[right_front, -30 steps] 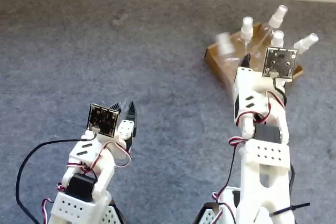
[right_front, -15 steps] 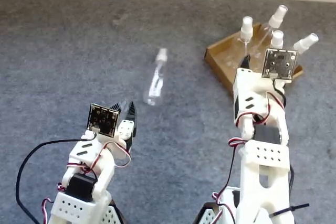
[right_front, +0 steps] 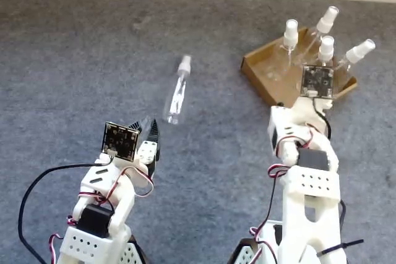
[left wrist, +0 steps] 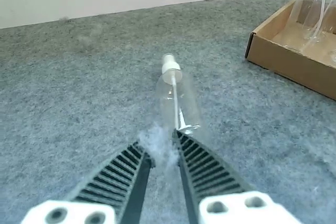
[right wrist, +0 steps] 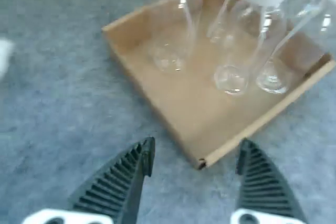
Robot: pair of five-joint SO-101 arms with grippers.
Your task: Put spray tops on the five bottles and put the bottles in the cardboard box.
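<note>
Fifth bottle (right_front: 176, 91) tumbled from cardboard box (right_front: 253, 69), apparently capped (four remain); I'll re-box it. Right gripper (right wrist: 195, 148) wide apart, left gripper (left wrist: 161, 144) barely parted.

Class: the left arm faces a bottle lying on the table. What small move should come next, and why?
Probably the left gripper should open wider and ease forward around the lying bottle. It lies just ahead of the gripper, spray top on, outside the cardboard box where four bottles stand; the jaws look too narrow for it.
</note>
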